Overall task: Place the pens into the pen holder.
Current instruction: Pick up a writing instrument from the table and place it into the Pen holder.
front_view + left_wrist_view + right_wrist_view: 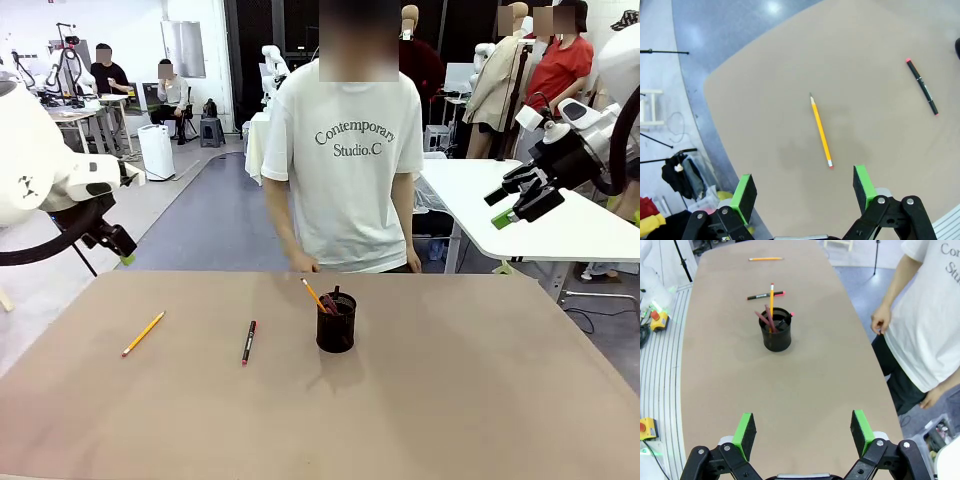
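Observation:
The black mesh pen holder [336, 328] [775, 332] stands near the table's middle. An orange-yellow pencil [315, 295] [771, 299] and a brownish-red pencil [763, 319] lean inside it. A black pen with red ends [248, 342] [922, 87] [765, 295] lies flat to the holder's left. Farther left lies a yellow pencil [143, 333] [821, 132] [766, 259]. My left gripper [119, 249] [804, 189] hangs open, high above the table's left edge, looking down on the yellow pencil. My right gripper [502, 207] [802, 427] is open and raised off the table's right side.
A person in a white T-shirt [347, 150] stands at the far edge, with one hand [303, 265] [881, 322] by the table rim. The tan tabletop [450, 400] is bare in front and to the right. A white table [560, 215] stands behind my right arm.

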Action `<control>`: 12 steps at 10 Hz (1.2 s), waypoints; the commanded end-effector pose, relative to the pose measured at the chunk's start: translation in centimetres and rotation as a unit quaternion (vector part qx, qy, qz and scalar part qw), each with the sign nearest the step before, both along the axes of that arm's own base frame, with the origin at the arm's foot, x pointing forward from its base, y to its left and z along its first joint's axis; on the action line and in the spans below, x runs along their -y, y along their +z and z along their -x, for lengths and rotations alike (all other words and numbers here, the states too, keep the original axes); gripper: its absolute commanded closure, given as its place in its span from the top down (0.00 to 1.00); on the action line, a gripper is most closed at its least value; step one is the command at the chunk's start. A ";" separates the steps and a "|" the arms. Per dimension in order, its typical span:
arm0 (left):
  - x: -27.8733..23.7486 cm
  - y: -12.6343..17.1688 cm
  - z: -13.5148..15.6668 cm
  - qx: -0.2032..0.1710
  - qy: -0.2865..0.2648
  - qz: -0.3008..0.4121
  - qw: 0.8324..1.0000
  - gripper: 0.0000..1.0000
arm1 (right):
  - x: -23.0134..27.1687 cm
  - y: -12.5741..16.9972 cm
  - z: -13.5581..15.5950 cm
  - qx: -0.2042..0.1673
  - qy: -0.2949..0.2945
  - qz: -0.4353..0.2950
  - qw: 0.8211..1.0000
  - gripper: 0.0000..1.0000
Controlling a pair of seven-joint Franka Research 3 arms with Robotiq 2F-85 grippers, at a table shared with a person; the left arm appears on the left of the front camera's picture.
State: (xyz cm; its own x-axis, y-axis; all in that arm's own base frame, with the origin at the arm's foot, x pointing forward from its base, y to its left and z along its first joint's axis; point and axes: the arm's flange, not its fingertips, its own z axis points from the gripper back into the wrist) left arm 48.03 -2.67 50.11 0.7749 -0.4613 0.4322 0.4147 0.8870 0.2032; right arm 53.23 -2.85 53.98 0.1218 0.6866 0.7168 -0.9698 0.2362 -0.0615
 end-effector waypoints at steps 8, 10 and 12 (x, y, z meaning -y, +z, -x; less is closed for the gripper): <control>1.3 -2.2 -3.8 -0.120 0.072 -0.010 0.990 1.00 | -0.2 0.3 0.3 -0.009 -0.007 0.005 1.000 1.00; 2.3 -4.2 -5.6 -0.154 0.101 0.002 0.983 1.00 | -0.2 0.3 0.3 -0.009 -0.007 0.005 1.000 1.00; 4.3 -6.6 -6.8 -0.173 0.113 0.038 0.978 1.00 | -0.2 0.3 0.3 -0.009 -0.007 0.005 1.000 1.00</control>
